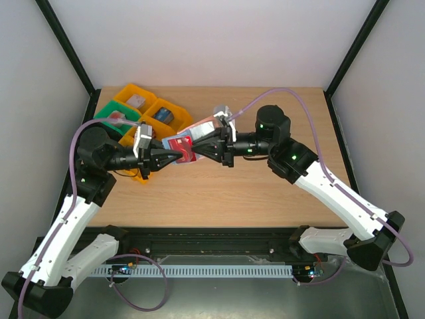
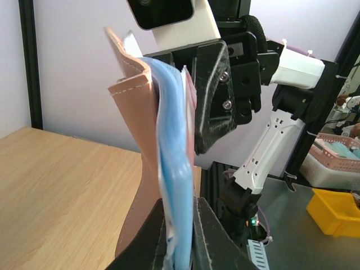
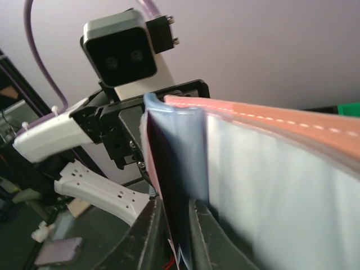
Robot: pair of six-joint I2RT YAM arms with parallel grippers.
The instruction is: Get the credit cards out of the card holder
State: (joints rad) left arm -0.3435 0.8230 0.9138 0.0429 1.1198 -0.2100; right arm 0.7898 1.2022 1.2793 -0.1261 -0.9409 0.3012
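Note:
Both grippers meet above the middle of the table. The tan card holder (image 1: 178, 143) hangs in the air between them, folded open. In the left wrist view its stitched leather flap (image 2: 135, 112) stands outside my left finger, and the holder's light blue pocket part runs down between the fingers. My left gripper (image 2: 180, 207) (image 1: 170, 157) is shut on this card-filled part of the holder. My right gripper (image 3: 174, 207) (image 1: 198, 147) is slightly open around the pocket part's opposite end, blue-grey with a pink edge. The holder's salmon flap (image 3: 292, 121) lies beside its right finger.
Yellow trays (image 1: 136, 98) and a green tray (image 1: 109, 114) holding small items stand at the back left of the wooden table (image 1: 252, 193). Off the table, the left wrist view shows a pink basket (image 2: 337, 154) and a yellow bin (image 2: 334, 211).

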